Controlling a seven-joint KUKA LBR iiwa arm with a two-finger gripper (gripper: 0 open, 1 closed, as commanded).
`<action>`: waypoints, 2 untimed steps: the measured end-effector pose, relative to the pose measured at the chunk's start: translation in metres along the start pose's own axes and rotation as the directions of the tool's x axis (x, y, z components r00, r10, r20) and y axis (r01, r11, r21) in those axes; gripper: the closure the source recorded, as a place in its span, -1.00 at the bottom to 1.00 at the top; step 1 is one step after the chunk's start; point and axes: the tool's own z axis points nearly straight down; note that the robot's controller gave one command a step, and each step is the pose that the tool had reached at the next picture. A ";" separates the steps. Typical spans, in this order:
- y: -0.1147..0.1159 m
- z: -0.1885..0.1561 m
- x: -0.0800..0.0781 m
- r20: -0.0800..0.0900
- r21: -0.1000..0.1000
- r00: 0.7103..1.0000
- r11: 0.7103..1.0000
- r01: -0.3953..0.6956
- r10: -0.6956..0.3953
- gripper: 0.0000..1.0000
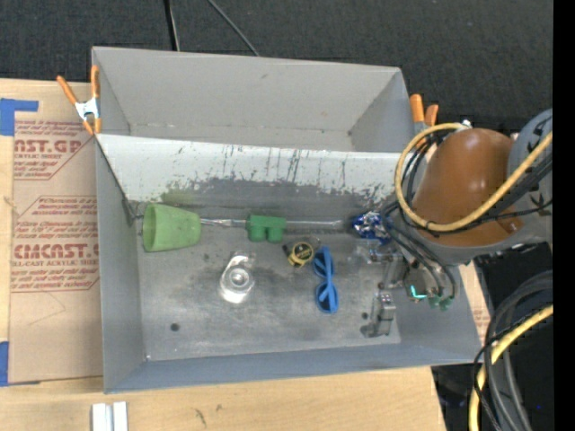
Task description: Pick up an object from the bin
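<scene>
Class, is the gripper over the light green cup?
No, the light green cup lies left in the bin, the gripper at right.

The tool (380, 320) hangs low near the front right corner of the bin (243, 106), over bare metal floor. Just to its left lies a blue looped plastic piece (324, 282), stretched front to back. A small yellow and black thing (301, 253) sits just beside the piece's far end. Along the foot of the back wall are a dark green block (266, 228) and, near the left edge, a light green cup (171, 229) on its side. A clear plastic cup (236, 279) lies mid-floor. A blue and white thing (367, 225) sits by the right edge.
</scene>
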 end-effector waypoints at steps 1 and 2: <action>0.024 0.108 -0.074 0.013 0.003 0.971 0.971 0.238 -0.238 -1.00; 0.011 0.077 -0.073 0.009 0.007 0.768 0.768 0.640 -0.640 -1.00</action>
